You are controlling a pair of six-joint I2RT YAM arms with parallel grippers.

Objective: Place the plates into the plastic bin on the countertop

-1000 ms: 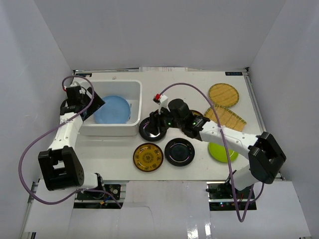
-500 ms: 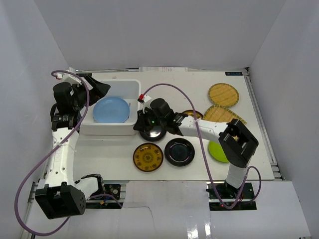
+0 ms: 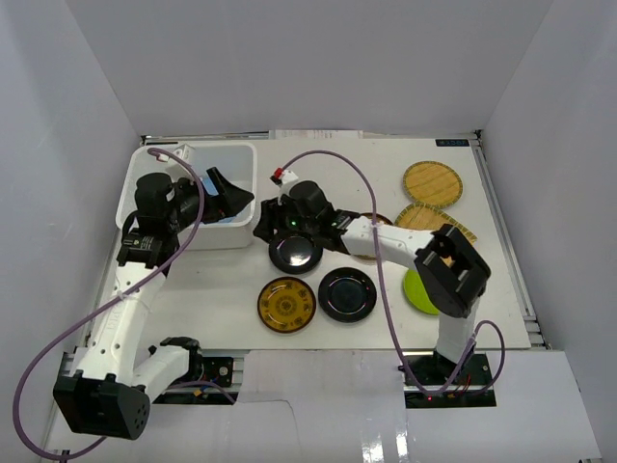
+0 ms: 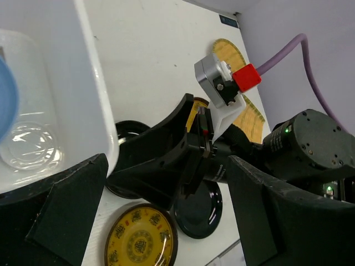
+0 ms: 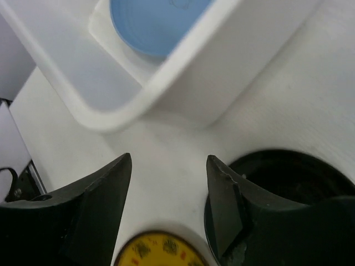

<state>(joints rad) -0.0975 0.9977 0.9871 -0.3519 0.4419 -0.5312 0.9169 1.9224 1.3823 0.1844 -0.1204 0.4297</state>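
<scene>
The white plastic bin stands at the back left of the countertop and holds the light blue plate. My left gripper is open and empty above the bin's right end. My right gripper is open and empty, low at the bin's near right corner. One black plate lies just right of it, below its right finger. A gold-patterned plate and the second black plate lie nearer the front. The lime green plate is partly hidden by the right arm.
Two tan woven trays lie at the back right. A second gold-patterned plate is mostly under the right arm. White walls enclose the table on three sides. Purple cables loop over both arms.
The bin has shifted left and back. My right gripper moved left from over the black plate to the bin's corner. My left arm swung right across the bin.
</scene>
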